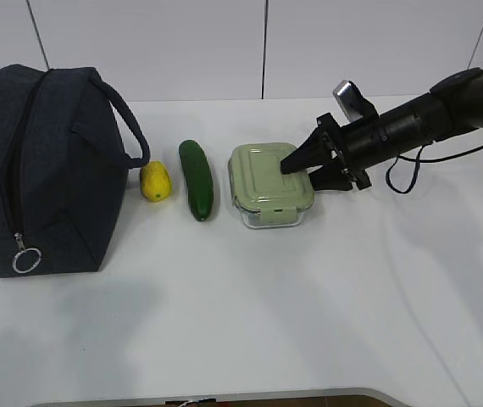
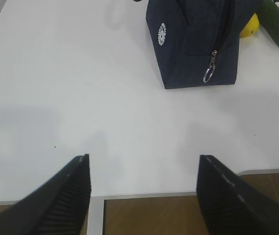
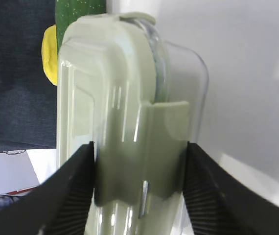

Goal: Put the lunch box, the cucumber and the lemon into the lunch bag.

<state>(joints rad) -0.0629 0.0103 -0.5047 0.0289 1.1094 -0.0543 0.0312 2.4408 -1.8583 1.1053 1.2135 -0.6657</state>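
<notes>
while closing: right gripper (image 3: 138,188) straddling lunch box (image 1: 271,184), not clamped
risk: smooth glass slipping

Navy lunch bag (image 1: 42,170) stands zipped at table's left, ring pull low on near end. Lemon (image 1: 156,181) beside it, then cucumber (image 1: 197,179), then lunch box (image 1: 270,185) with pale green lid. Right gripper (image 1: 316,172) reaches in from right, fingers straddling box's right edge.
</notes>
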